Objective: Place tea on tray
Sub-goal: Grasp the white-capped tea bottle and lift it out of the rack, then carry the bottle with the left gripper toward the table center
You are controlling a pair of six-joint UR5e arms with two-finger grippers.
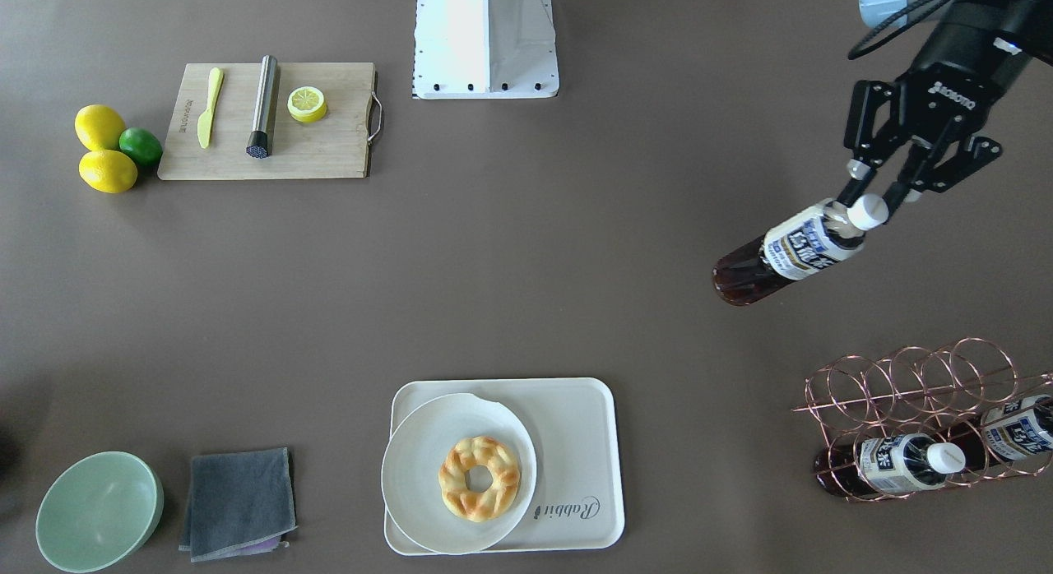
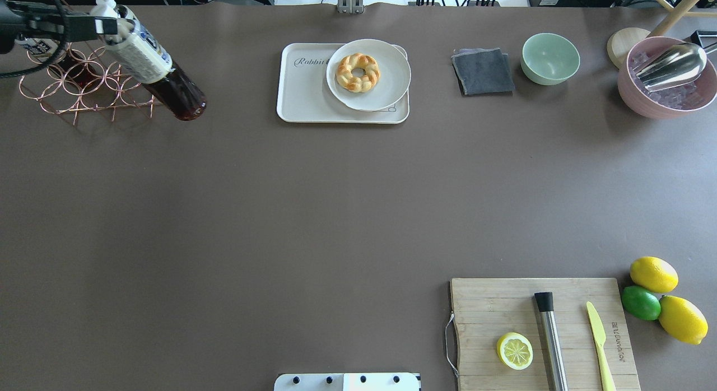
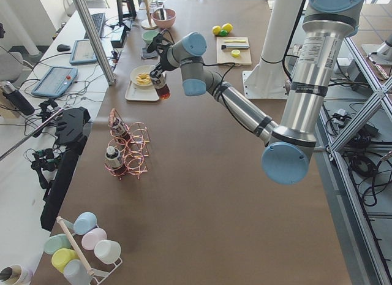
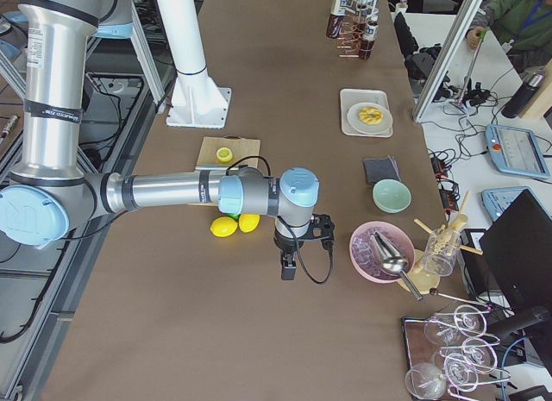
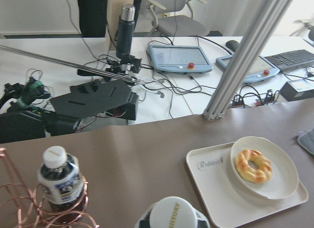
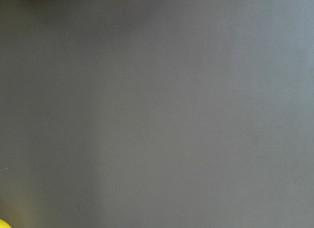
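Fingers of the left gripper are clamped on the neck of a small clear plastic tea bottle of dark brown liquid, just under its white screw cap. The tea bottle hangs tilted in that grip, cap uppermost and dark base lowest, over the brown table. It is lifted free of the copper wire rack that stands near it. Two more bottles with the same white-and-navy label lie in the rack's rings.

A flat cream-white rectangular tray with rounded corners and the grey script word "Rabbit" lies well apart from the held tea bottle, at the table's edge opposite the robot. A round white plate rests on the tray and reaches over its rim on the side away from the rack. On the plate sits a golden braided ring of bread. The tray's bare part, the one bearing the script word, is on the side toward the rack.

The right gripper shows only in a side view, pointing down over the table close to two yellow lemons — whether its fingers are spread or closed cannot be told. Its wrist camera sees only brown table and a sliver of yellow in one corner.
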